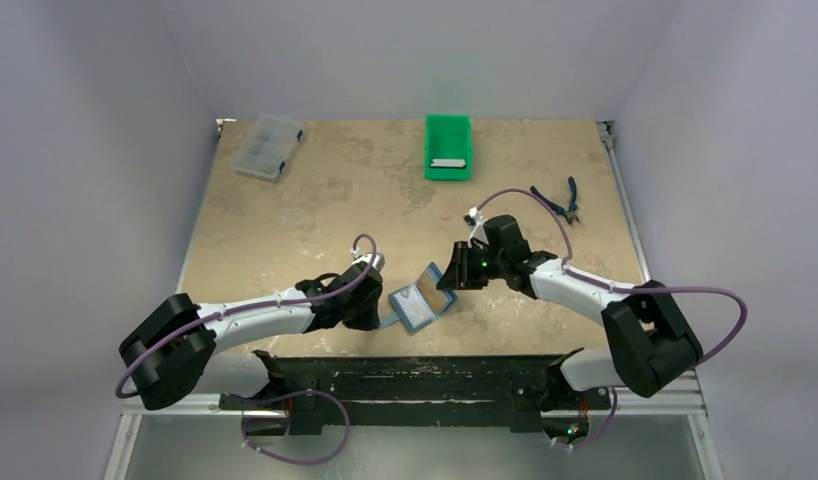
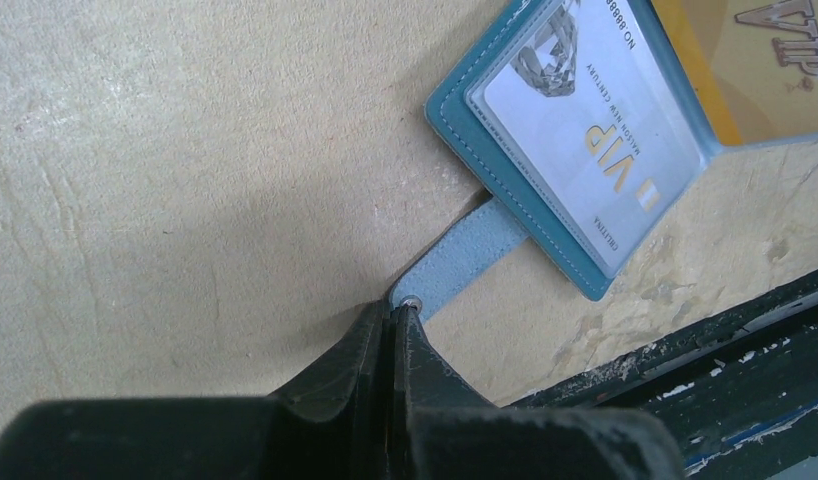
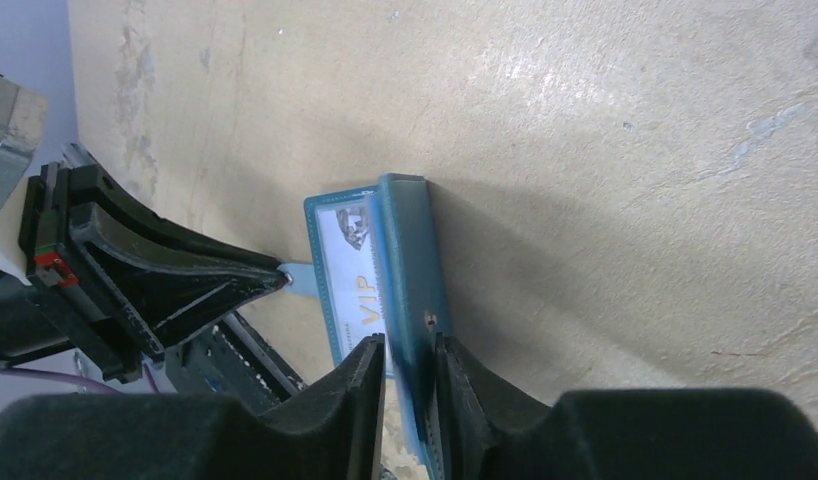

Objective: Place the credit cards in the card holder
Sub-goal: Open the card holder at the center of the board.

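Black fingers (image 2: 370,345) of the left gripper (image 2: 395,310) were pressed together on the tip of a pale blue strap (image 2: 465,260), right at its silver snap stud (image 2: 412,302). That strap ran out from the lower edge of the teal card holder (image 2: 447,112), which lay opened on the desk (image 2: 185,150) just beside the near edge.

Under the clear window of the flat panel sat a silver-grey VIP card (image 2: 585,140), fully seated within the stitched border. A gold VIP card (image 2: 765,60) showed in the adjoining panel at the upper right of the left wrist view.

On the right wrist view, the right gripper (image 3: 410,345) was pinching the holder's other panel, one finger on each face. This panel was raised at a slant, leaning open, above the flat panel with the silver-grey card. Whether the fingers bore firmly on it could not be told.

From the overhead view, both grippers met at the holder near the middle of the desk's near side, left gripper on its left, right gripper on its upper right.

Further out, a green bin (image 1: 448,128) stood at the far edge with a silvery card (image 1: 450,161) lying inside it. A clear compartment box (image 1: 267,147) occupied the far left corner. Blue-handled pliers (image 1: 563,200) lay on the right side, well apart from the holder.
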Robot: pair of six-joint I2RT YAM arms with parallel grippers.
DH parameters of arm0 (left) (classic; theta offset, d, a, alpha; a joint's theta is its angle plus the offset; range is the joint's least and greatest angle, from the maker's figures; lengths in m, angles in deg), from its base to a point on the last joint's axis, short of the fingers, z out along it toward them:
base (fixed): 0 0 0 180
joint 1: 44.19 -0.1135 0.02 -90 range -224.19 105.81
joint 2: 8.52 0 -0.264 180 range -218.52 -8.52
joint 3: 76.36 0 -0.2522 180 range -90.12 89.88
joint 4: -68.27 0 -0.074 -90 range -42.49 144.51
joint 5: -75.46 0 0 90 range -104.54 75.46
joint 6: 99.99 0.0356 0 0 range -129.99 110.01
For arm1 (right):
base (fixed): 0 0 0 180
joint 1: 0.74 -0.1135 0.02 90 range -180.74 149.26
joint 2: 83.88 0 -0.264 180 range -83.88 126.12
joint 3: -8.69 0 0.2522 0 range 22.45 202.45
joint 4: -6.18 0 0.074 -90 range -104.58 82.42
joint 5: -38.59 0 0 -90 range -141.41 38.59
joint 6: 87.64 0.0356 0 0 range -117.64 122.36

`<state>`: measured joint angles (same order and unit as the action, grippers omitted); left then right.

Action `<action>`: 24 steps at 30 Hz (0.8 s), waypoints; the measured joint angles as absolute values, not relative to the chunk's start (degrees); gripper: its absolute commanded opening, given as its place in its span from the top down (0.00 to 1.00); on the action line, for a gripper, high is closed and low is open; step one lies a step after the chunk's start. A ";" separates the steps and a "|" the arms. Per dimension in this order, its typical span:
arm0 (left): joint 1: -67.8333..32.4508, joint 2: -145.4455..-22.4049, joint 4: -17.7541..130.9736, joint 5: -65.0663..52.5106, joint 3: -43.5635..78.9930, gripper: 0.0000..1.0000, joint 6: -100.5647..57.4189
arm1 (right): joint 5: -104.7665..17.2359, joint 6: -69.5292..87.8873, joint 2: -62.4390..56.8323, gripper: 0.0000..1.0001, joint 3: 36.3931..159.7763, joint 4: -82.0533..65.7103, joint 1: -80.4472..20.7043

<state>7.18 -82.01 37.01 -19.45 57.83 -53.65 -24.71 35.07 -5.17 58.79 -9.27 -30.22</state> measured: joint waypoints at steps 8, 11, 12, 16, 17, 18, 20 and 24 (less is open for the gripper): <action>7.14 -82.01 36.73 -19.18 57.74 0.85 -53.39 | -18.57 34.46 -3.79 0.86 57.96 -6.45 -29.61; 5.28 -81.84 37.75 -14.53 57.59 0.59 -53.61 | -17.15 35.60 -5.38 0.74 55.47 -4.94 -29.65; 4.58 -81.62 38.30 -13.35 57.57 0.55 -53.81 | -17.06 36.08 -6.24 0.71 54.61 -4.99 -29.74; 2.18 -80.42 38.91 -9.87 54.66 0.51 -54.31 | -16.95 37.28 -9.25 0.70 53.26 -5.45 -30.90; 2.07 -80.42 38.80 -9.70 53.50 0.50 -54.18 | -16.93 37.37 -9.82 0.70 53.26 -5.42 -31.14; 2.07 -80.42 38.36 -9.63 51.97 0.48 -53.87 | -16.93 37.54 -10.32 0.70 53.26 -5.34 -31.36; 2.07 -80.37 37.82 -9.61 49.31 0.47 -53.63 | -16.99 37.85 -11.18 0.70 53.26 -5.31 -31.88; 2.07 -79.54 37.71 -8.36 47.91 0.44 -53.70 | -17.56 38.00 -11.29 0.68 53.26 -5.47 -32.89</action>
